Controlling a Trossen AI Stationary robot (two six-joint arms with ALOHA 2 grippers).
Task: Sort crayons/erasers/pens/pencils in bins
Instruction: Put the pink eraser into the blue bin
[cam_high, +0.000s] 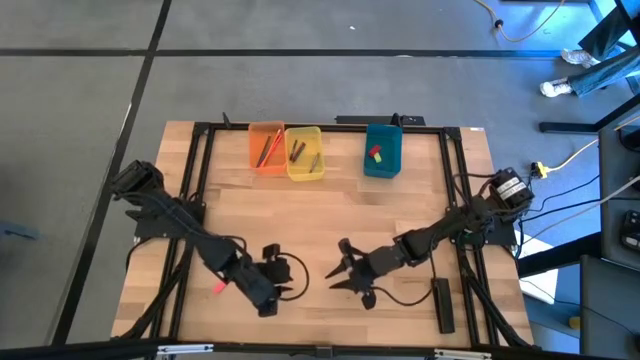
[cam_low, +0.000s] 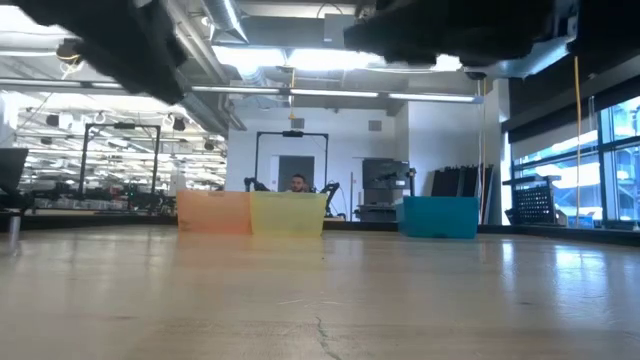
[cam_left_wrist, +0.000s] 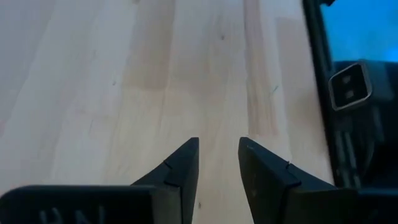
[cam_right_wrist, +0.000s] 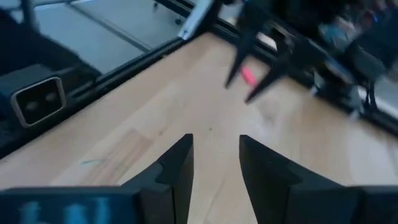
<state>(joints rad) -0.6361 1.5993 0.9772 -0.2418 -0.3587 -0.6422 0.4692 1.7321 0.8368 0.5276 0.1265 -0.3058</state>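
Three bins stand in a row at the table's far edge: orange (cam_high: 265, 148), yellow (cam_high: 304, 152) and teal (cam_high: 382, 150). The orange and yellow bins hold long sticks, and red and yellow erasers (cam_high: 376, 153) lie in the teal one. A small pink eraser (cam_high: 218, 287) lies flat on the wood near the front left, beside my left arm. My left gripper (cam_high: 297, 280) hangs open over bare wood near the front middle, its fingers (cam_left_wrist: 217, 142) with nothing between them. My right gripper (cam_high: 338, 267) faces it, open and empty (cam_right_wrist: 215, 138).
A long black bar (cam_high: 443, 305) lies near the front right. Black frame rails (cam_high: 190, 200) run along the table's sides. The low camera unit (cam_right_wrist: 38, 99) sits at the front edge. Bare wood lies between the grippers and the bins. A person (cam_low: 297, 183) shows far behind the table.
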